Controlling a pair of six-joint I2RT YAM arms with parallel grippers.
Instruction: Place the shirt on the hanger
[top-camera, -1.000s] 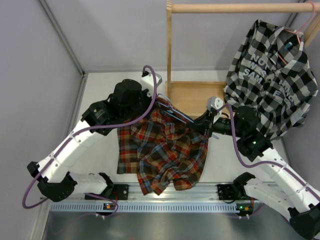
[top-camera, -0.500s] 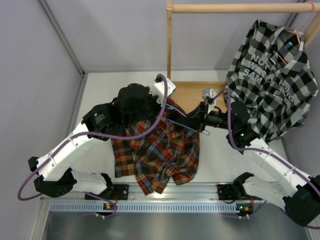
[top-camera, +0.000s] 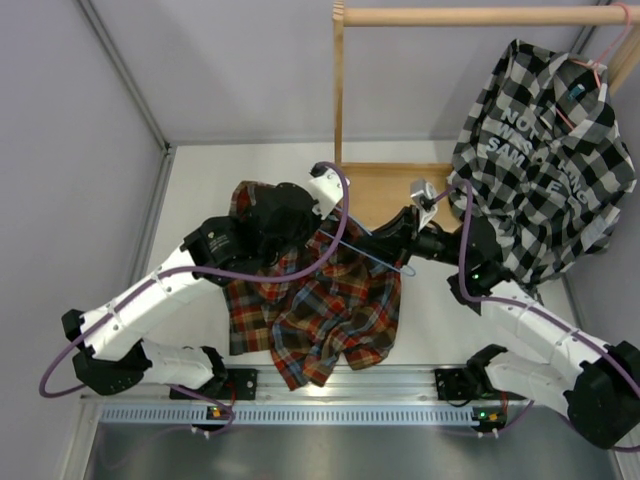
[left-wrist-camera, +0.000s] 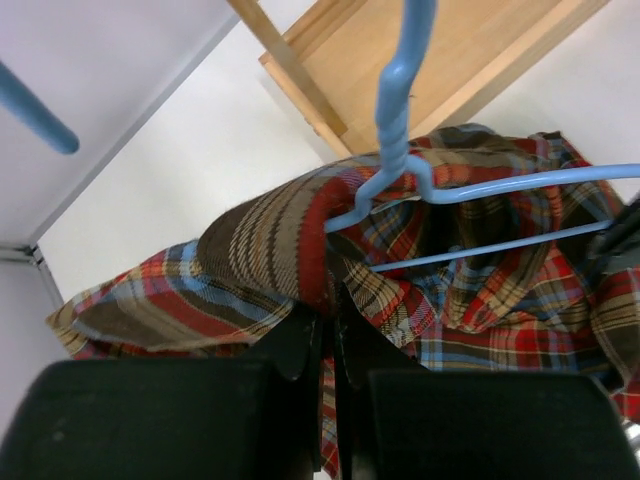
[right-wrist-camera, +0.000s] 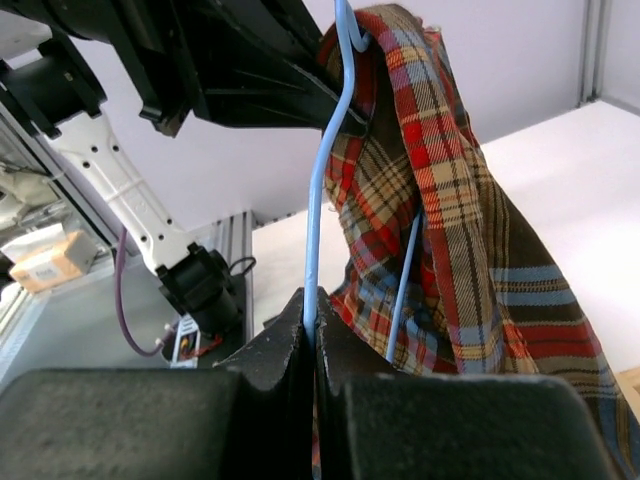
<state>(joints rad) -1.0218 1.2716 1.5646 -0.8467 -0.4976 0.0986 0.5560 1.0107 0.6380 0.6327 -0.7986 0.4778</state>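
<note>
The red, orange, brown and blue plaid shirt (top-camera: 320, 315) lies bunched on the table between the arms, its upper part lifted. The light-blue wire hanger (top-camera: 365, 250) is partly inside it; in the left wrist view the hanger's twisted neck (left-wrist-camera: 395, 120) rises out of the shirt's collar fold (left-wrist-camera: 290, 235). My left gripper (left-wrist-camera: 328, 305) is shut on the shirt's collar edge, just below the hanger's neck. My right gripper (right-wrist-camera: 312, 310) is shut on one wire of the hanger (right-wrist-camera: 316, 240), with the shirt (right-wrist-camera: 440, 220) draped over the hanger's far end.
A wooden rack with a top rail (top-camera: 470, 16) and a post (top-camera: 338, 90) stands at the back on a wooden base (top-camera: 385, 192). A black-and-white checked shirt (top-camera: 545, 150) hangs on it from a pink-red hanger (top-camera: 598, 62). Grey walls close in the left and back.
My left gripper has barely moved. The right gripper with the hanger has shifted left and back. The shirt is more bunched.
</note>
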